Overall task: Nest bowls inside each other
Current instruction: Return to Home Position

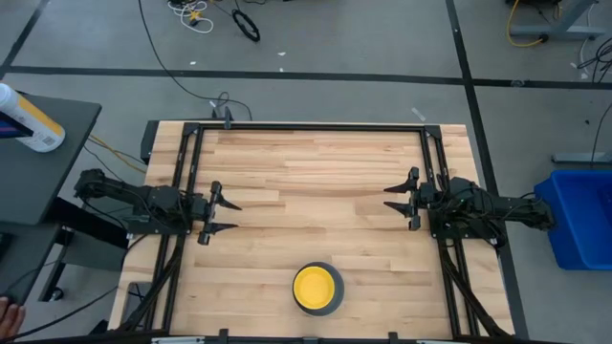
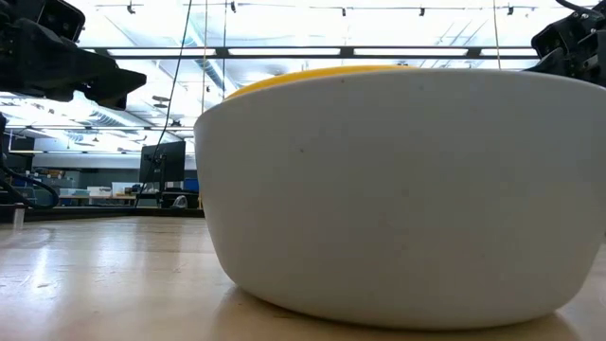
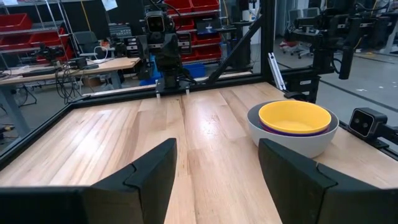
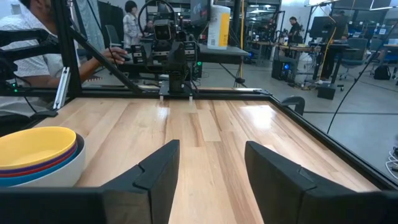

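Observation:
The bowls stand as one stack [image 1: 317,289] near the table's front edge, at its middle: the yellow bowl [image 3: 294,116] sits on top, inside the grey bowl [image 3: 292,138], whose base rests on the wood. Red, dark blue and light blue rims [image 4: 59,167] show between them. In the low view the grey bowl's wall [image 2: 398,189] fills the picture. My left gripper [image 1: 226,217] is open at the table's left edge and my right gripper [image 1: 397,199] is open at the right edge, both level, facing each other, far from the stack.
A black frame [image 1: 316,127] runs round the wooden table. A white bottle [image 1: 29,119] stands on a side table at the far left, a blue bin [image 1: 581,218] stands on the floor at the right. People show in the room beyond the table [image 4: 130,25].

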### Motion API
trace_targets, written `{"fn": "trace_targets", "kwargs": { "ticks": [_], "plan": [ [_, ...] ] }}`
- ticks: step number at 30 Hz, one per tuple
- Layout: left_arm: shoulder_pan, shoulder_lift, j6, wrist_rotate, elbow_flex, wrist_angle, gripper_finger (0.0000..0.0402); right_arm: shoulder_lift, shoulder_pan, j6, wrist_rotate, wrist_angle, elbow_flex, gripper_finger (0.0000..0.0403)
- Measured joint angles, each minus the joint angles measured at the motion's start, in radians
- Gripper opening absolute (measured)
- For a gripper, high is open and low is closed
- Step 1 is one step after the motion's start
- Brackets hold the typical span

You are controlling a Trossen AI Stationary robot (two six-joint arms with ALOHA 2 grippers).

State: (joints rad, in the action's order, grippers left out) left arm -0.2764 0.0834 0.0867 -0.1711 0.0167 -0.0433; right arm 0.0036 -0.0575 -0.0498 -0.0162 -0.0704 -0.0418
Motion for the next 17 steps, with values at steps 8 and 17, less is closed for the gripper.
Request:
{"fn": "trace_targets", "kwargs": {
  "ticks": [8,17],
  "plan": [
    [0.0,0.0,0.0,0.0,0.0,0.0,0.0234,0.0,0.0,0.0,0.0,0.0,0.0,0.0196],
    [0.0,0.0,0.0,0.0,0.0,0.0,0.0234,0.0,0.0,0.0,0.0,0.0,0.0,0.019]
  ]
}}
